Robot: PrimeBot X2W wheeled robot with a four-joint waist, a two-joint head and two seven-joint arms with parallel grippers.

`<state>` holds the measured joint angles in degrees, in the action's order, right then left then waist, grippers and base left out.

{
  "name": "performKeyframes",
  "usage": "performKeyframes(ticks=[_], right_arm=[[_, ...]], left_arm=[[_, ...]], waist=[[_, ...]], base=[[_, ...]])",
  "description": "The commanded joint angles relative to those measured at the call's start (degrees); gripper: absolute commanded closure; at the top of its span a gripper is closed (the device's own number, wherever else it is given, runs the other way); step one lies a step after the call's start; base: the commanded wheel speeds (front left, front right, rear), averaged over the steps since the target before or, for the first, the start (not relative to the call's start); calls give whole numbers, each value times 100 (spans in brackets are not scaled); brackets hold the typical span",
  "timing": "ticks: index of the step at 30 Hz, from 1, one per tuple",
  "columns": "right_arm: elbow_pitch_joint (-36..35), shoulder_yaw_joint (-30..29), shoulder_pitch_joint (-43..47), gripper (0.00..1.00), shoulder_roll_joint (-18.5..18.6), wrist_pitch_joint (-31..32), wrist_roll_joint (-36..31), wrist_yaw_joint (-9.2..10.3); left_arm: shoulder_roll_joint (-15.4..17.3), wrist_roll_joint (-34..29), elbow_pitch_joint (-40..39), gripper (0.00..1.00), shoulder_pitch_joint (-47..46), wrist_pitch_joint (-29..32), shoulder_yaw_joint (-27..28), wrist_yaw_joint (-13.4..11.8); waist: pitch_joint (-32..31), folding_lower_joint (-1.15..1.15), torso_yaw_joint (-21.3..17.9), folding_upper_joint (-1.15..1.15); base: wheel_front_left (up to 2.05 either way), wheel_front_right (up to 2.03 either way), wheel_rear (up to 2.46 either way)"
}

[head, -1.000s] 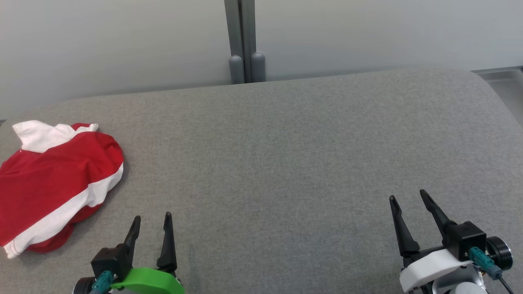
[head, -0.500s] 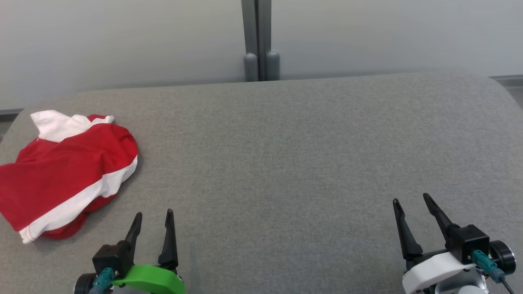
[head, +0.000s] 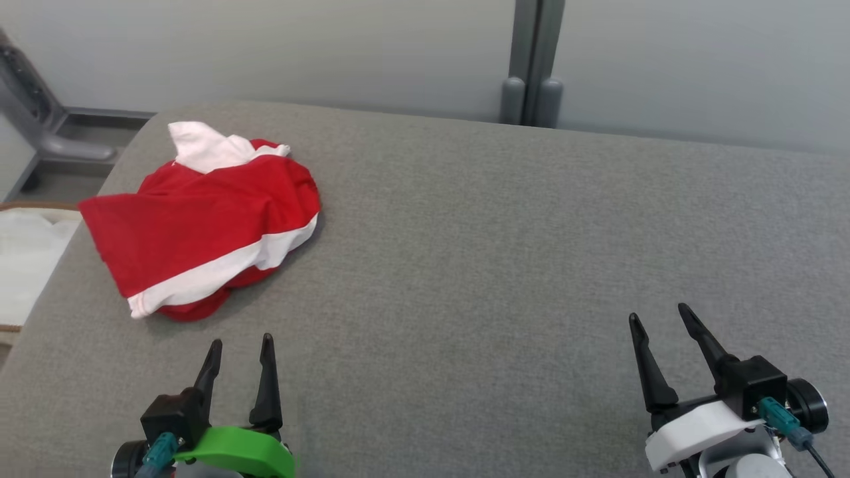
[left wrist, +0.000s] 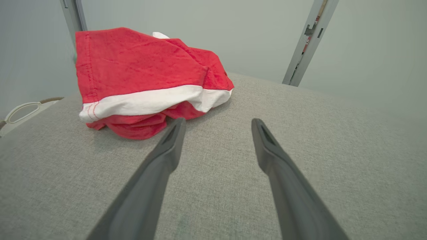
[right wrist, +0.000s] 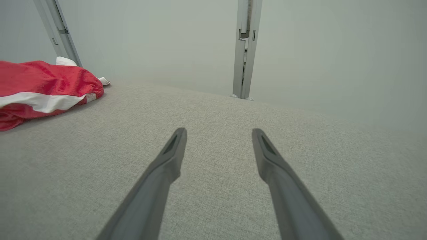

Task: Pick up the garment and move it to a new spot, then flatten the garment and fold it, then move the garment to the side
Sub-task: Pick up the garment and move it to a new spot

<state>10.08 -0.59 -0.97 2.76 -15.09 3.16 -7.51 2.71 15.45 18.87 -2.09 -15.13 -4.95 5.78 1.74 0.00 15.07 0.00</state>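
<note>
A crumpled red garment (head: 206,219) with a white band and white collar lies bunched near the far left of the grey padded table (head: 478,252). My left gripper (head: 240,345) stands open at the lower left, a short way in front of the garment and not touching it. The left wrist view has the garment (left wrist: 143,73) just beyond its left fingertip (left wrist: 178,125), and the left gripper (left wrist: 217,125) holds nothing. At the lower right my right gripper (head: 661,317) is open over bare table, far from the cloth. The right wrist view catches the garment (right wrist: 43,90) at its far left and the open right gripper (right wrist: 218,133).
A grey post (head: 531,66) rises behind the table's far edge against a pale wall. Off the table's left edge sits a white basket-like container (head: 26,259) and a grey frame leg (head: 40,119). The table's surface to the right of the garment is bare grey fabric.
The head camera has turned left, so the garment, post and table edge sit further right in the picture. Both grippers keep their open stance; the garment itself lies as before.
</note>
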Motion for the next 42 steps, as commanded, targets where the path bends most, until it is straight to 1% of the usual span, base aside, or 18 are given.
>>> performKeyframes(ticks=[1, 8, 12, 15, 18, 22, 25, 28, 30, 35, 37, 42], right_arm=[[10, 37, -70, 0, 23, -11, 26, 4], [31, 152, -123, 0, 25, -12, -2, 4], [14, 204, -174, 0, 24, -12, -41, 4], [-5, 189, -223, 0, 25, -12, -81, 4], [-31, 150, -265, 0, 24, -11, -134, 4], [-53, 162, -399, 0, 24, -12, -237, 4], [-59, 225, -540, 0, 24, -12, -322, 4], [-83, 313, -708, 0, 24, -12, -405, 5], [-80, 378, -820, 0, 24, -12, -453, 4], [-72, 642, -1072, 0, 24, -11, -555, 5], [-74, 711, -1147, 0, 26, -11, -593, 5], [-56, 868, -1330, 0, 28, -11, -660, 5]], left_arm=[[32, -33, -21, 0, -30, -5, 22, -12], [31, 12, -47, 0, -53, -4, 82, -26], [32, 44, -93, 0, -89, -5, 144, -44], [32, -63, -208, 0, -194, -5, 248, -66], [53, -206, -383, 0, -377, -5, 441, -36], [359, -447, -578, 0, -963, -4, 691, 42], [724, -475, -604, 0, -1619, -5, 778, 116], [1169, -489, -330, 0, -2287, -3, 715, 151], [1371, -436, -91, 0, -2770, 64, 577, 169], [1903, 71, 719, 0, -3909, 597, 193, 177], [2124, 167, 1053, 0, -4220, 847, -46, 174], [2465, 597, 1724, 0, -4677, 1394, -669, 174]], waist=[[61, 0, 361, 0], [111, 0, 464, 0], [188, 0, 417, 0], [271, 0, 358, 0], [370, 0, 307, 0], [545, 0, 211, 0], [733, 0, 81, 0], [916, 0, -76, 0], [1037, 0, -198, 0], [1444, 0, -580, 0], [1610, 0, -707, 0], [1973, 0, -966, 0]], base=[[0, 0, 0], [0, 0, 0], [0, 0, 0], [0, 0, 0], [0, 0, 0], [0, 0, 0], [0, 0, 0], [0, 0, 0], [0, 0, 0], [0, 0, 0], [0, 0, 0], [0, 0, 0]])
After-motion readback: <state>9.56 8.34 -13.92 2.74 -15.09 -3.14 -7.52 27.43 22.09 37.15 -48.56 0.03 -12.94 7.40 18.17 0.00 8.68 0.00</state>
